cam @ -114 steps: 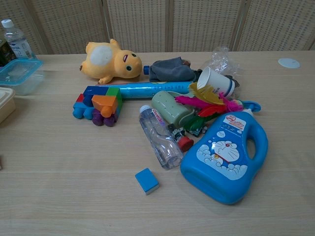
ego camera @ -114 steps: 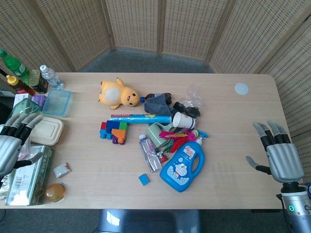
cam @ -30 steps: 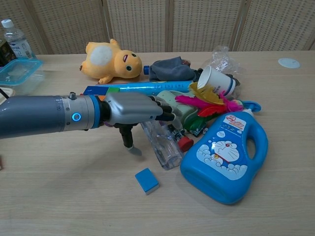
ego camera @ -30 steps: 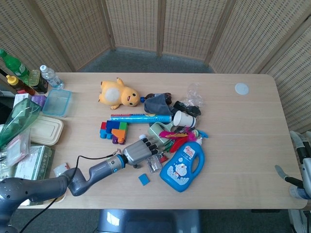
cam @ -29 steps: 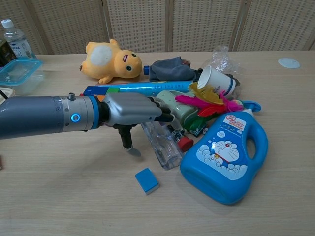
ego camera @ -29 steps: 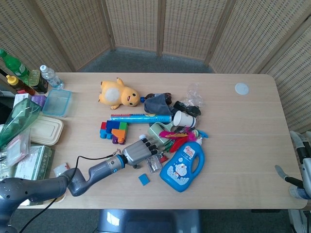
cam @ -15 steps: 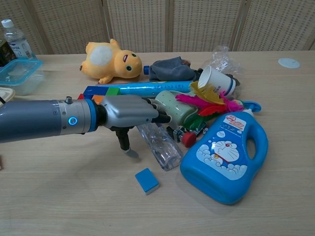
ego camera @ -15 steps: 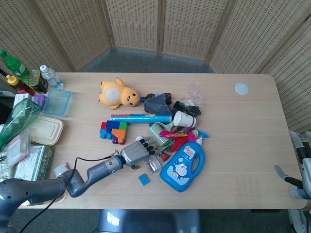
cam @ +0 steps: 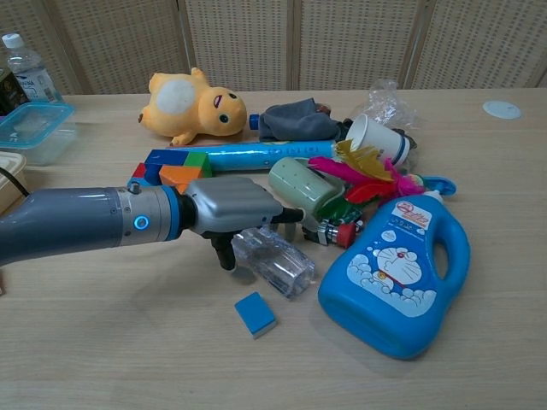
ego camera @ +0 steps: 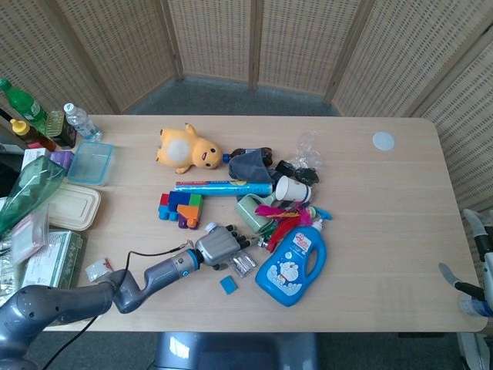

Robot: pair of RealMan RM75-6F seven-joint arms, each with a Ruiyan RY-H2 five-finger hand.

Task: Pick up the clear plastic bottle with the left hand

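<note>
Left robot hand over the clear plastic bottle — fingers wrapped on it.
Bottle lies sideways, transparent, crumpled.

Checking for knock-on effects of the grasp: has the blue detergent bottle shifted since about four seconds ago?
Yes. In the chest view the blue detergent bottle has slid slightly right and turned, its cap end moving away from the small blue block, which lies where it was.

Left hand: moved from the worktop's left edge onto the clear plastic bottle, fingers now wrapped over it. Bottle: dragged toward the front edge, swung crosswise. Blue detergent jug: nudged slightly rightward. Right hand: withdrawn off the right edge.
</note>
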